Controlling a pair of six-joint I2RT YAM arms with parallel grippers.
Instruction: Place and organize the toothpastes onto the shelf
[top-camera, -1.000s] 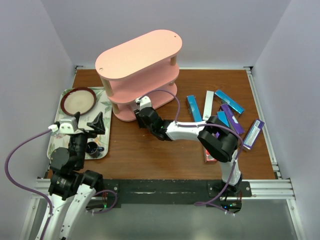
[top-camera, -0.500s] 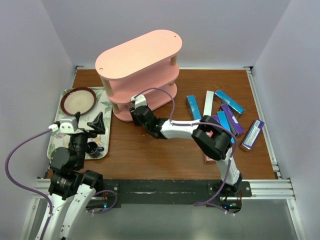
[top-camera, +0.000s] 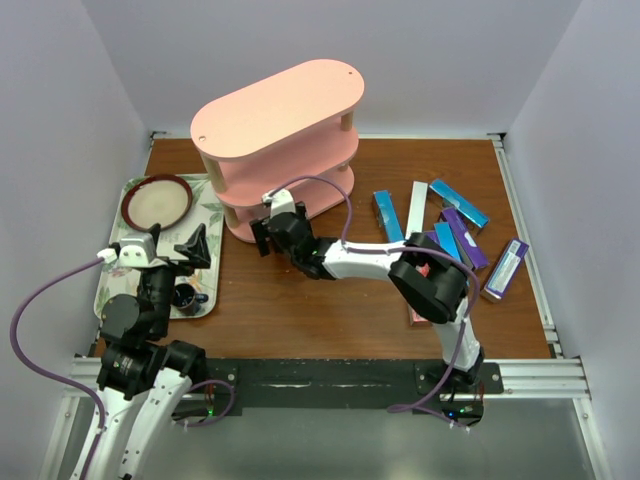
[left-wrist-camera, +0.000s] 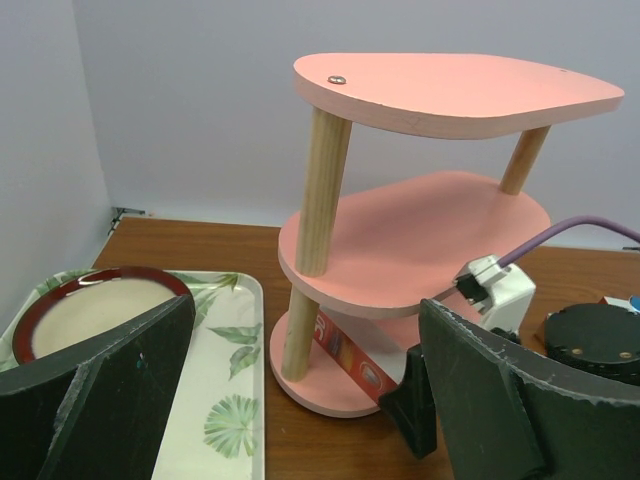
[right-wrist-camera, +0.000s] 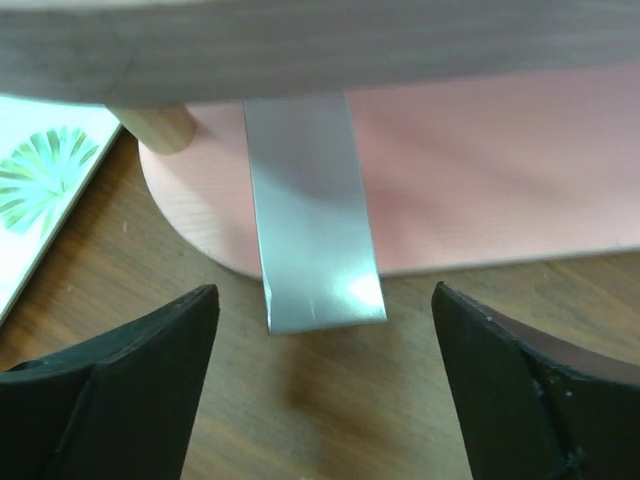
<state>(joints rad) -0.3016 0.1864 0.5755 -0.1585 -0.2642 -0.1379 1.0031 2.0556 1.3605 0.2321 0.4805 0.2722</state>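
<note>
The pink three-tier shelf (top-camera: 275, 105) stands at the back left of the table. One toothpaste box (right-wrist-camera: 312, 250) lies on its bottom tier (right-wrist-camera: 500, 170), with its near end overhanging the edge. The left wrist view shows that box's red side (left-wrist-camera: 355, 355). My right gripper (top-camera: 270, 232) is open just in front of the box end, with its fingers apart from it on either side (right-wrist-camera: 326, 287). Several more toothpastes (top-camera: 458, 205) lie scattered on the table at the right. My left gripper (top-camera: 195, 245) hangs open and empty over the tray (left-wrist-camera: 307, 303).
A floral tray (top-camera: 215, 215) lies left of the shelf, holding a red-rimmed plate (top-camera: 157, 198) and a dark cup (top-camera: 185, 295). The right arm stretches across the middle of the table. Walls close in the back and both sides.
The right gripper reached further left to the shelf's bottom tier, then opened and let go of the box there. The left arm has not moved.
</note>
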